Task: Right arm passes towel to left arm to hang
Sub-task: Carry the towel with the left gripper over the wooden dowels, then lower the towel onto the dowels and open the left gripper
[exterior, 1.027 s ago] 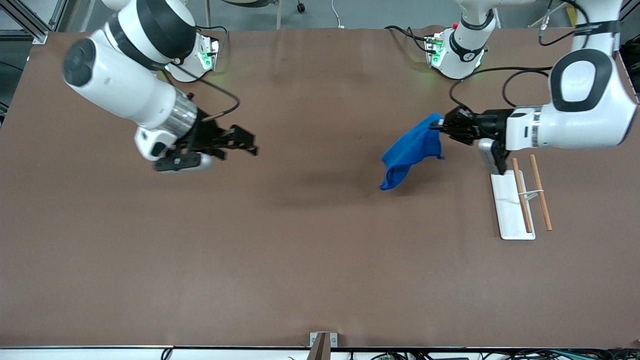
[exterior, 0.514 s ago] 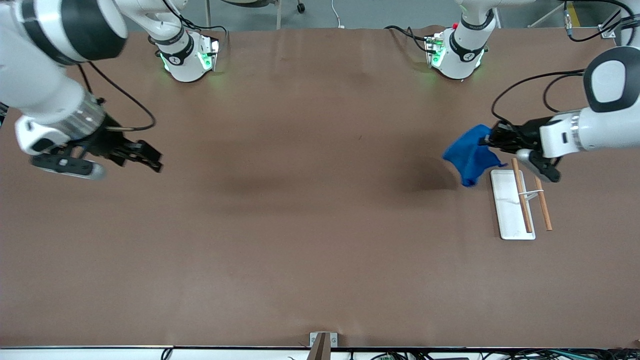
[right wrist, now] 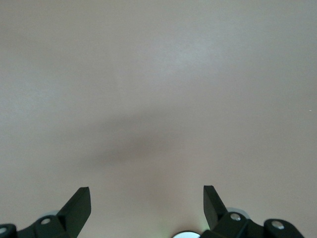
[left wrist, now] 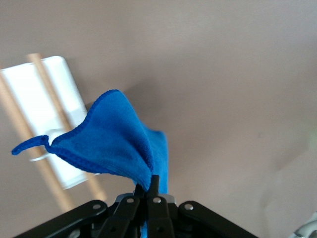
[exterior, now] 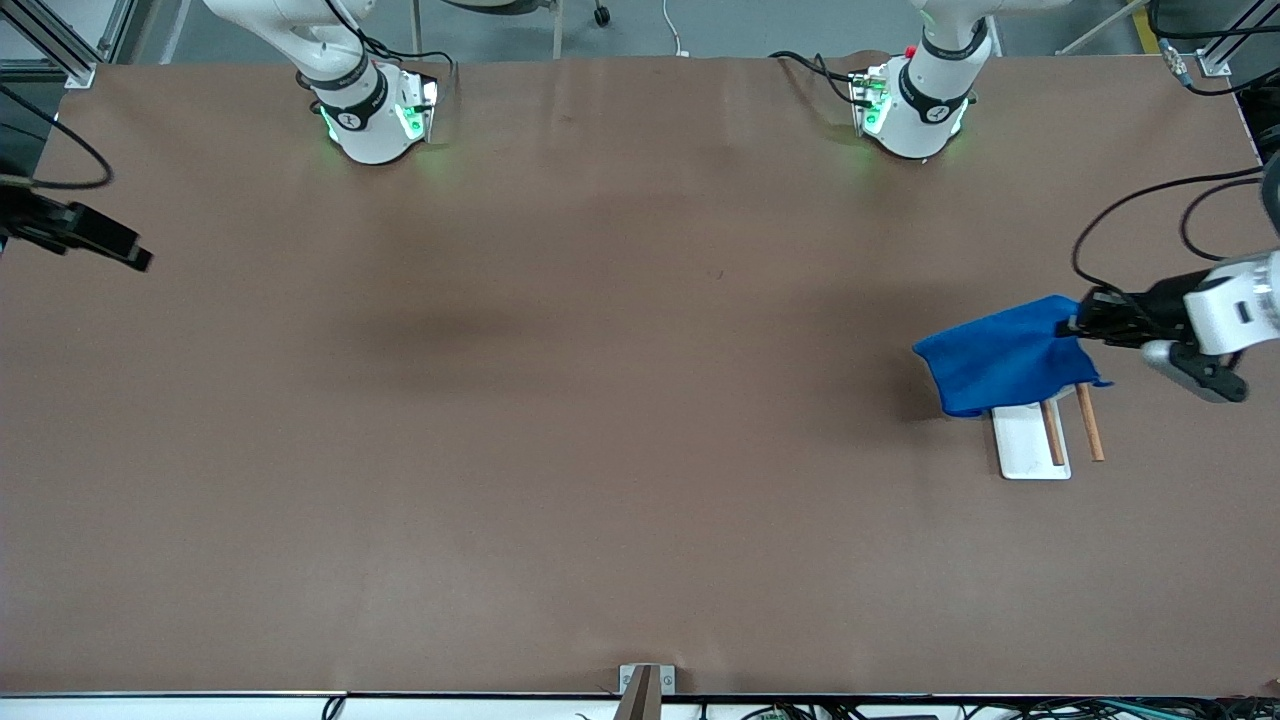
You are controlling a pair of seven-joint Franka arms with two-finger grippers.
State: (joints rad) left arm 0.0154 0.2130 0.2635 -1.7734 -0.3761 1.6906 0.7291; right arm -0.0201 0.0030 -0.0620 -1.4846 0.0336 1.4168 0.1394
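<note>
Hanging is the step in hand: with the left gripper (exterior: 1078, 324) clamped on the towel (exterior: 1000, 355) over the rack (exterior: 1030, 440), lower so you drape it across both wooden rails (exterior: 1088, 420), while the right gripper (exterior: 135, 258), fingers spread, waits over its table end.

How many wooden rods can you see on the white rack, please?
2: one wooden rod over the white rack, the other wooden rod beside its edge; the towel covers their upper ends.
</note>
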